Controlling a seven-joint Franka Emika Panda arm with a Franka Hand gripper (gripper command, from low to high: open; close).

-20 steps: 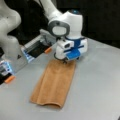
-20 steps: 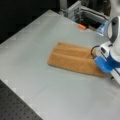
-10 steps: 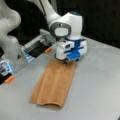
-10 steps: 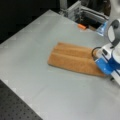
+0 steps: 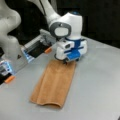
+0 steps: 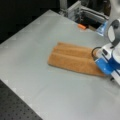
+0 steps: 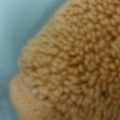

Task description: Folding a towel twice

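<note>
The orange-brown towel point(image 5: 53, 85) lies on the grey table as a long narrow strip, folded over along its length, and it shows in both front views point(image 6: 72, 58). My gripper point(image 5: 67, 60) is down at the strip's far short end, right on the cloth or just over it. In a front view the gripper's blue and white hand point(image 6: 106, 63) sits at the towel's right end. Its fingertips show below the hand in the other front view. The wrist view is filled by terry cloth of the towel point(image 7: 75, 65) seen from very close, with a bit of table at the left.
A metal fixture point(image 5: 35, 48) with an orange-tipped part point(image 5: 48, 50) stands at the table's back, also seen as the fixture point(image 6: 82, 12) in a front view. A white robot base point(image 5: 10, 37) is at the left. A black perforated board point(image 6: 17, 105) borders the table.
</note>
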